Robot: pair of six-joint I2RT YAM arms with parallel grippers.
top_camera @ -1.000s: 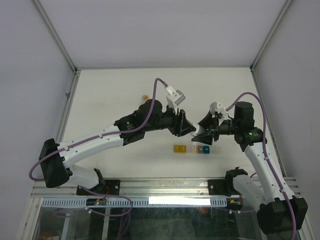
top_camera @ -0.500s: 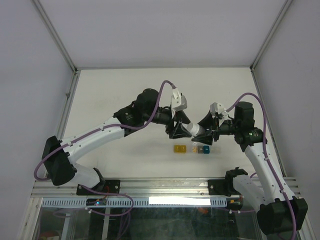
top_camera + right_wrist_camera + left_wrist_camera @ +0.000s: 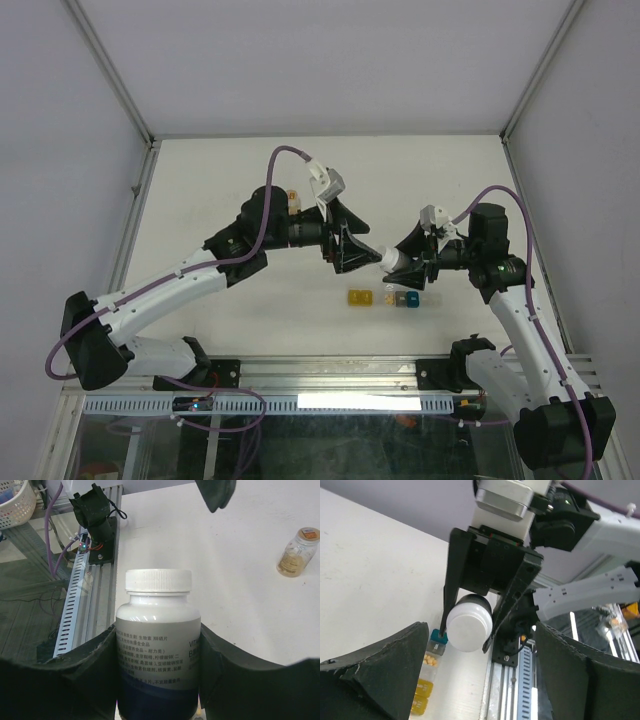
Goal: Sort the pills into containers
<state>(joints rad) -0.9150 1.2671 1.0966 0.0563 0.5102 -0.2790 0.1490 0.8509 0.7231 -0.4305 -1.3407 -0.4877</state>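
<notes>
The containers lay as a strip of cubes on the table, near its front edge: the yellow box at the left end, the clear box and a grey one in the middle, the blue-teal box at the right end. The left wrist view looked into them, showing small yellow pills in the clear box.

Just behind the strip's right end, the right gripper clamped a white bottle by its body, 1 finger on each side. The right wrist view alone showed its label: rows of small Chinese characters too fine to read, Latin letters starting "VIT" cut off by a finger, and a dark blue band below. Its ribbed white cap was screwed on.

Behind the strip's left end, the left gripper faced that cap with fingers spread wide.

Well behind the strip, to the left, stood a small amber bottle, half hidden by the left arm from above but plain in the right wrist view.
</notes>
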